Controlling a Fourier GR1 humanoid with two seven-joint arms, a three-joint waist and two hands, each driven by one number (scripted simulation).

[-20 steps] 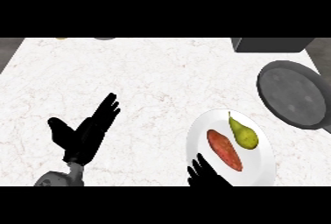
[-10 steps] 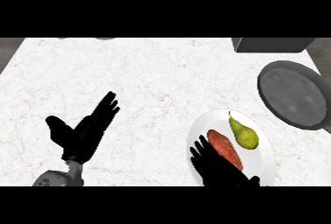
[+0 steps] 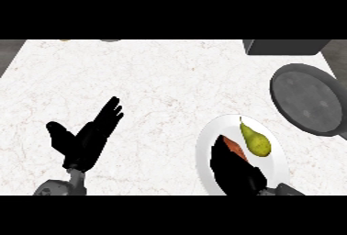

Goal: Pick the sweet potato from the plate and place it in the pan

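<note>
White marbled worktop (image 3: 156, 78) seen from steeply above. Near the lower right sits a white plate (image 3: 218, 127) holding a reddish-orange sweet potato (image 3: 232, 146) and, just beside it on the right, a green pear (image 3: 256, 141).

The black right hand (image 3: 234, 172) has moved up from the bottom edge over the last second. It now lies over the plate and covers the near end of the sweet potato. Whether it is open or already closing round the vegetable cannot be told from this angle.

The sweet potato is still on the plate, lying diagonally, not lifted. The dark grey pan (image 3: 308, 98) waits near the plate, up and to the right, with nothing in it.

The left hand (image 3: 88, 135) rests open at the left, well apart from everything.

The reach looks all but finished. Judging by this, the grasp comes next, and the pear lying so close could get nudged.
</note>
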